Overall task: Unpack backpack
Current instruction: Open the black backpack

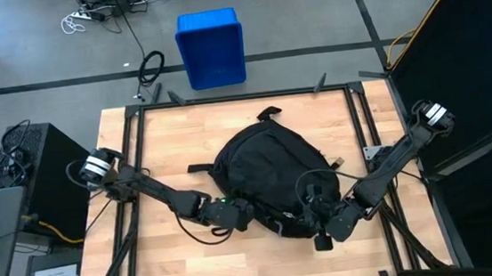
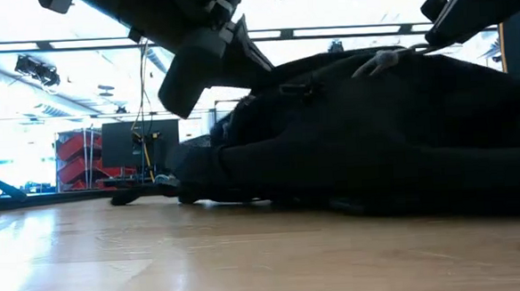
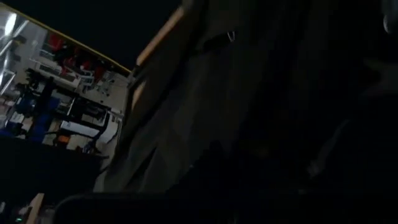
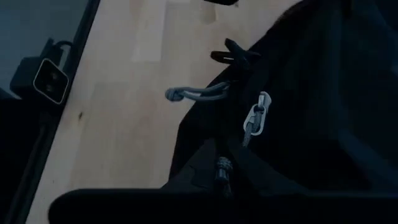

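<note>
high view: the backpack (image 1: 266, 167) lies flat near the middle of the wooden table (image 1: 183, 134), black fabric, rounded outline, 1 strap loop pointing toward the far edge. on the floor beyond the table stands a blue bin (image 1: 210, 48), well apart from the bag.

left claw (image 1: 246, 215) is at the bag's near-left edge, touching the fabric. fingers pressed together; whether any fabric is caught between them cannot be told, since the left wrist view is mostly filled with dark cloth of the backpack (image 3: 261, 112) right up against the lens.

right claw (image 1: 323, 236) is at the bag's near-right edge, low over the near rim of the bag. fingers pressed together here too. right wrist view: the backpack (image 4: 311, 106) fills one side, bare table (image 4: 124, 124) the other. a silver zipper pull (image 4: 255, 119) hangs on the fabric, and a grey cord pull (image 4: 193, 93) sticks out over the wood. the knotted end of the silver pull's grey cord is held between the fingers.

low view: the backpack (image 2: 376, 139) is a low dark mound resting on the table (image 2: 203, 255), both arms coming in from above.
</note>
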